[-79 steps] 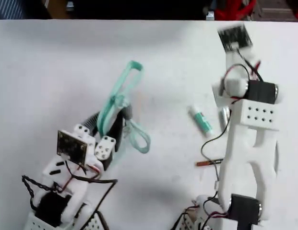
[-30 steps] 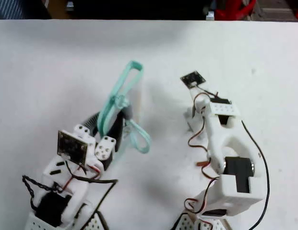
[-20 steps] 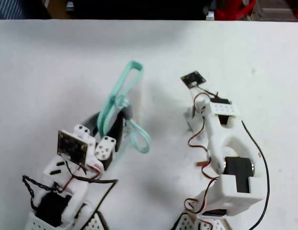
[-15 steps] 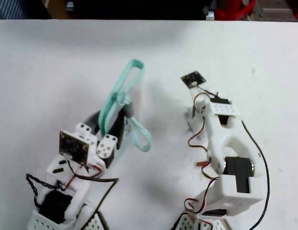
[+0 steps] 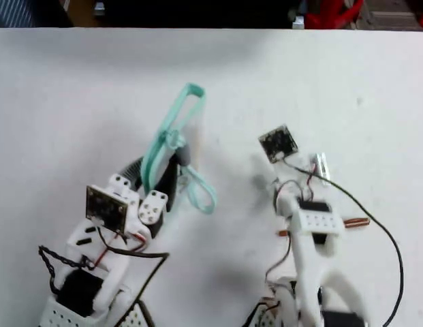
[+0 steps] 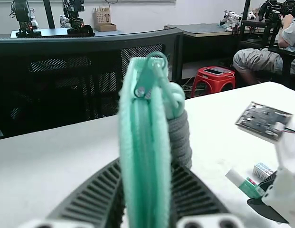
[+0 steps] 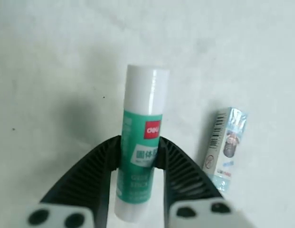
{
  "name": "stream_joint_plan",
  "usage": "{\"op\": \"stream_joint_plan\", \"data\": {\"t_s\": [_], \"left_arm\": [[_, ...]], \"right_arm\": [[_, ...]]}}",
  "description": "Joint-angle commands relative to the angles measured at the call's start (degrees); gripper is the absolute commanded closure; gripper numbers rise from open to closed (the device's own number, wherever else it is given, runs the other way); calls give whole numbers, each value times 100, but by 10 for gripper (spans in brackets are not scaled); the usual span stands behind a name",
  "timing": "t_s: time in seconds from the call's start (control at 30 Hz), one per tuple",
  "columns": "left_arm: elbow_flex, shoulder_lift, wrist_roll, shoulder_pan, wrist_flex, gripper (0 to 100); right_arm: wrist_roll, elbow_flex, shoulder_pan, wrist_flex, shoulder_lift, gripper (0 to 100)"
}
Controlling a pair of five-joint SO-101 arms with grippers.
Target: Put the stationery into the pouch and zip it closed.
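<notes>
Bright even overhead light, soft faint shadows

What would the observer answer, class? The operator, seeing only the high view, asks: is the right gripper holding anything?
Observer: Yes, the right wrist view shows the right gripper shut on the glue stick.
Operator: Anything near it?
Observer: A small wrapped packet lies beside it, not touching.
Operator: And the pouch?
Observer: The left gripper clamps it on edge, zipper pull at the end farthest from the gripper.
</notes>
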Motion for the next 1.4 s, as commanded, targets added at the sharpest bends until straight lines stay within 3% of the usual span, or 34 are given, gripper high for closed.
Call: {"op": "stream_joint_plan", "data": {"t_s": [0.0,0.5,1.37], "left_arm": [[9,92,-53,-22,-79,917],[26,92,-53,-4,-79,917],[9,92,-53,-13,-62,917]], "right_arm": [[0,185,40,-233,-576,981],[0,-440,40,-207,488,981],[0,-440,-110,-207,532,981]]}}
